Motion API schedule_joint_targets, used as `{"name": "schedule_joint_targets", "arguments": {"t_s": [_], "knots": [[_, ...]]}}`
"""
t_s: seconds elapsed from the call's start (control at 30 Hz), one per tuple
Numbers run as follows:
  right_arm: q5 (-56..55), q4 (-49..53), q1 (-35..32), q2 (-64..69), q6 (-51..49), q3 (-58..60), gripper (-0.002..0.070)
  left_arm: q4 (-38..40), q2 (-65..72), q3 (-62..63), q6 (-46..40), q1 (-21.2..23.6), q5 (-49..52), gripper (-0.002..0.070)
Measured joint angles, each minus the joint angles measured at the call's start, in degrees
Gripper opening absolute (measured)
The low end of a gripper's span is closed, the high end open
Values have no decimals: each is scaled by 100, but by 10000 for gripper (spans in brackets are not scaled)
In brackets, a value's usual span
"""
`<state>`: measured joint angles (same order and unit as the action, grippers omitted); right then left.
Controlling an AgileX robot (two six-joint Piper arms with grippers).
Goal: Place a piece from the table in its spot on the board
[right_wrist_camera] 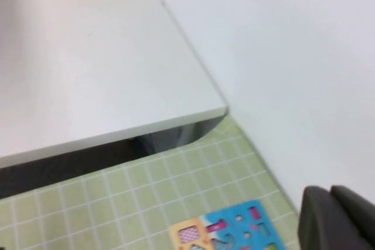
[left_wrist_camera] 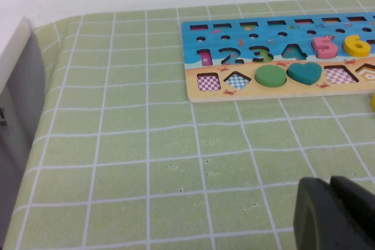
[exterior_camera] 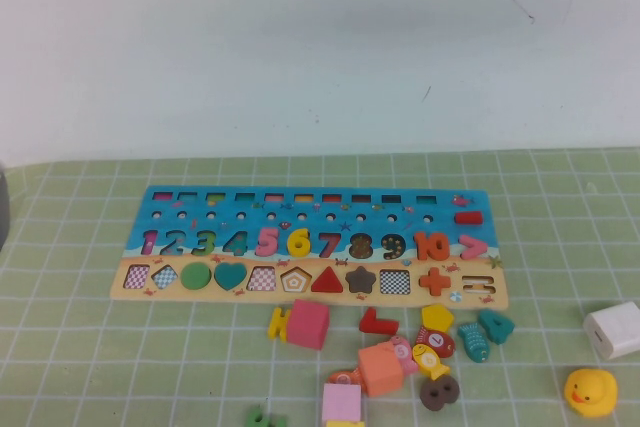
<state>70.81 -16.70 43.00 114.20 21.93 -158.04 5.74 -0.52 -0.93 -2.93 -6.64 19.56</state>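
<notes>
Left hand [left_wrist_camera: 334, 215] hovers over the green checked surface [left_wrist_camera: 146, 162], fingers together, empty. Right hand [right_wrist_camera: 340, 218] is raised, fingers together, empty. The flat yellow wooden 6 [exterior_camera: 298, 242] sits in the long wooden board [exterior_camera: 200, 209].

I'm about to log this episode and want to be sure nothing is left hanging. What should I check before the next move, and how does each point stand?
1. Yellow 6 in its slot on the board, between the pink 5 and the red 7: ok.
2. Board flat on the green mat: ok.
3. Left gripper off the board, over bare mat: ok.
4. Right gripper holding nothing visible, raised above the board's end: ok.
5. Finger state of both grippers: cannot tell.
6. Loose pieces, such as the yellow duck, lie off the board: ok.
</notes>
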Motion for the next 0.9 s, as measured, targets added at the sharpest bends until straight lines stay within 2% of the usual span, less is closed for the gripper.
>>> {"name": "schedule_joint_targets", "arguments": {"t_s": [0.23,0.37,0.57,0.77,0.9], "knots": [[0,827,0,-373,68,39,-1,0,0,0,0,0,0,-1],[0,996,0,-917,90,551,-1,0,0,0,0,0,0,-1],[0,1501,0,-2347,60,2361,-1,0,0,0,0,0,0,-1],[-33,2074,-109,-4006,-316,4710,-1,0,0,0,0,0,0,-1],[-973,2063,-678,-5235,-377,6328,-1,0,0,0,0,0,0,-1]]}}
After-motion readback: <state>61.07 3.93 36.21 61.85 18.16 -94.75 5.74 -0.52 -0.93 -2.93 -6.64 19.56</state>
